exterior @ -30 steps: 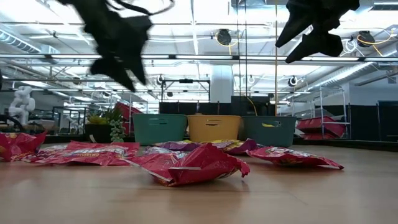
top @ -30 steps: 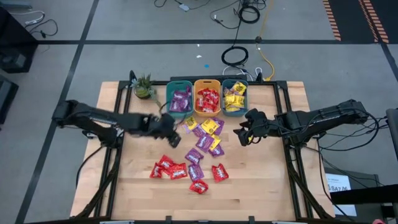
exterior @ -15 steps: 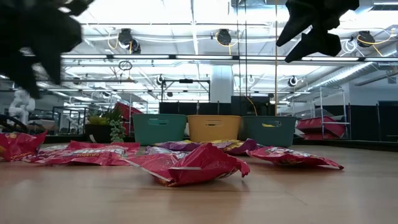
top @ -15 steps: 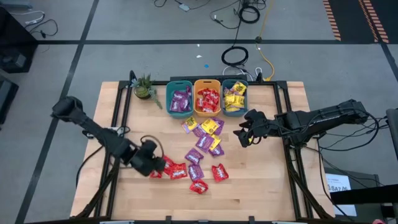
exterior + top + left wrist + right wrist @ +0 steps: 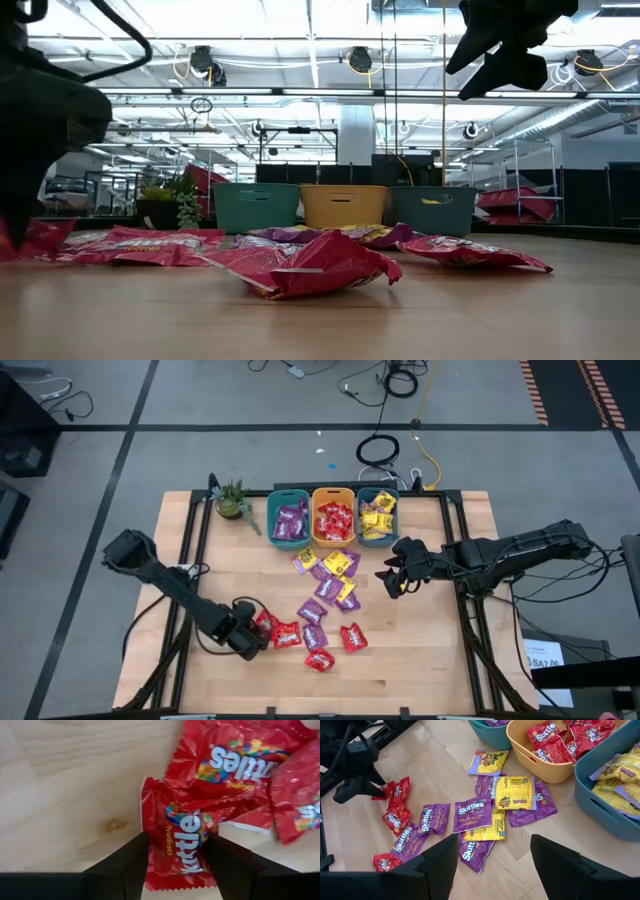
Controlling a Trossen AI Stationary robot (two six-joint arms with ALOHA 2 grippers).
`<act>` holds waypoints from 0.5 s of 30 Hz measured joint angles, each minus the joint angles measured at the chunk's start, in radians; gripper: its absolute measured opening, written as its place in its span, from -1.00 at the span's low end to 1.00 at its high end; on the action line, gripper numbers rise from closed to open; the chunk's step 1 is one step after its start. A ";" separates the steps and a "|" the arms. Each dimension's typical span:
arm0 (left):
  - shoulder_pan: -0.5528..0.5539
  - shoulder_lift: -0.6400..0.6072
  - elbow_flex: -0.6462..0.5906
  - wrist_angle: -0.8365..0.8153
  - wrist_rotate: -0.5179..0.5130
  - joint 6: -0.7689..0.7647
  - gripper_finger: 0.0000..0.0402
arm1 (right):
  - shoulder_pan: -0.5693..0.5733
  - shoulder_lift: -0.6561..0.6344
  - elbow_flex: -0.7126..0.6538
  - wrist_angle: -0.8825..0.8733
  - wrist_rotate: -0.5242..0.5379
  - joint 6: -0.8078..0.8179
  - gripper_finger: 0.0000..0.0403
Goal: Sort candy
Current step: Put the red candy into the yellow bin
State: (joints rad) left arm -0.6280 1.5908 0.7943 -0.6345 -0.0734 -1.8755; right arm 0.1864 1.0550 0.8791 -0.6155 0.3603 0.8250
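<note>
Loose candy packets lie flat on the wooden table (image 5: 430,660): red ones (image 5: 288,636) toward the near left, purple ones (image 5: 326,590) in the middle, yellow ones (image 5: 338,563) nearer the bins. My left gripper (image 5: 254,636) points down, low over the leftmost red packets. It is open, with one finger on each side of a crumpled red packet (image 5: 186,822). My right gripper (image 5: 392,578) hangs open above the table, to the right of the pile, with nothing between its fingers (image 5: 445,862).
Three bins stand in a row at the far edge: a teal one (image 5: 290,518) with purple packets, an orange one (image 5: 333,518) with red packets, and a teal one (image 5: 377,515) with yellow packets. A small potted plant (image 5: 232,500) stands left of them. Bare wood lies along the near edge.
My left gripper has swung from beside the purple bin toward the table's near left, come down and rolled about its own axis. It now stands low over the leftmost red packets, still open. No candy has moved.
</note>
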 joint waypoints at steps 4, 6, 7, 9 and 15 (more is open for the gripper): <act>0.008 0.033 0.001 0.006 0.040 -0.001 -0.10 | 0.000 0.000 0.000 0.000 0.000 0.000 0.18; 0.007 0.029 0.004 0.004 0.051 -0.001 -0.25 | 0.000 0.000 0.000 -0.001 0.000 -0.001 0.18; 0.007 0.023 0.009 -0.008 0.058 -0.002 -0.34 | 0.000 0.000 0.000 -0.001 0.000 -0.003 0.18; 0.006 0.004 0.021 -0.043 0.070 0.011 -0.56 | 0.000 0.000 0.000 -0.001 0.001 -0.004 0.18; 0.006 -0.104 0.041 -0.151 0.081 0.052 -0.85 | 0.000 0.000 0.000 -0.001 0.004 -0.027 0.18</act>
State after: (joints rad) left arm -0.6224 1.4869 0.8348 -0.7856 0.0078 -1.8233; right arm 0.1864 1.0550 0.8791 -0.6161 0.3644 0.7977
